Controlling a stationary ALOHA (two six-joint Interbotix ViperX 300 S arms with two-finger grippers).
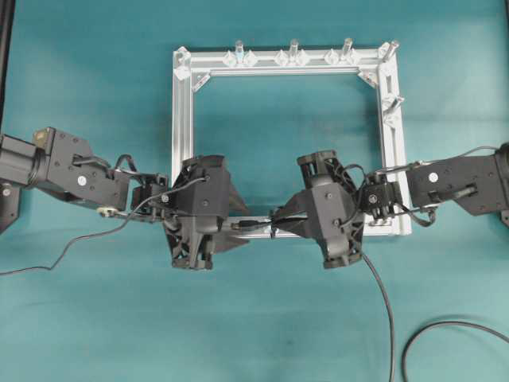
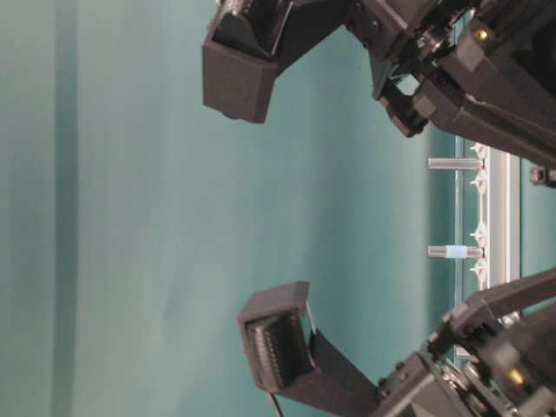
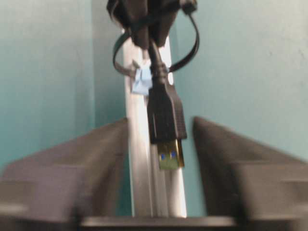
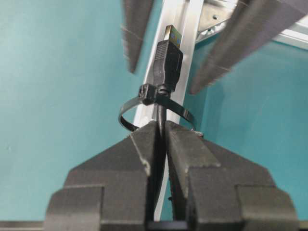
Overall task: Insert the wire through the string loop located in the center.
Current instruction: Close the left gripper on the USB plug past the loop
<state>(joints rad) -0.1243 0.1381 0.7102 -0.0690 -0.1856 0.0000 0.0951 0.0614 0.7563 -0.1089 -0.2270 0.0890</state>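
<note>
In the right wrist view the right gripper is clenched on the wire at the lower centre, just behind the string loop. The plug already pokes through the loop, above the silver frame bar. In the left wrist view the left gripper stands released – its 2 fingers flank the plug, apart from it. Overhead, both grippers meet at the frame's bottom bar – centre of the picture.

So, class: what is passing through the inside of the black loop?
The wire runs through the loop, its plug already out beyond it. The bar lies beneath, partly hidden.
</note>
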